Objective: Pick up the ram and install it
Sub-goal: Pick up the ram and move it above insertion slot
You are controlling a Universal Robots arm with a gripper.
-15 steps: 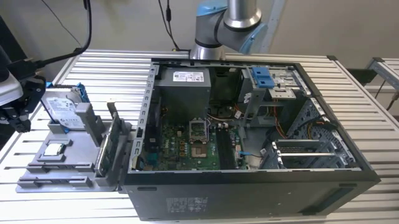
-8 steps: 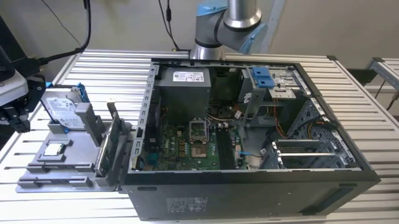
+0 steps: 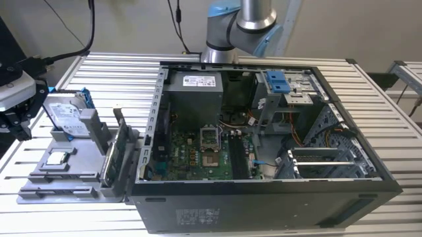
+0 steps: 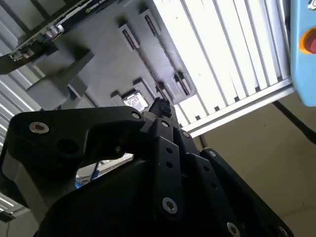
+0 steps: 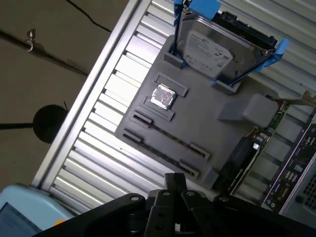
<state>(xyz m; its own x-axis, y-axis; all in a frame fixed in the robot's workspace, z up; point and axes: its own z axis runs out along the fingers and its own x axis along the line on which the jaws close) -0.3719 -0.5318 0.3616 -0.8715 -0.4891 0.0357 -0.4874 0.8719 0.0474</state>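
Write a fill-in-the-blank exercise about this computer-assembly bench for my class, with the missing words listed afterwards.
1. The hard drive stands in a ___ bracket.
2. The silver processor chip lies on a ___ tray.
3. The pincer is nearer the ___ than the computer case.
4. The motherboard inside the case is ___.
Missing words: blue, grey, tray, green.

- Soft, even room light is falling on the slatted table (image 3: 112,74), and the open computer case (image 3: 264,207) is sitting shaded inside.
- In the second wrist view, glare is bleaching the slats just beyond the gripper (image 4: 159,107).
- In the first wrist view, the grey tray (image 5: 207,113) ahead of the gripper is casting faint shadows.
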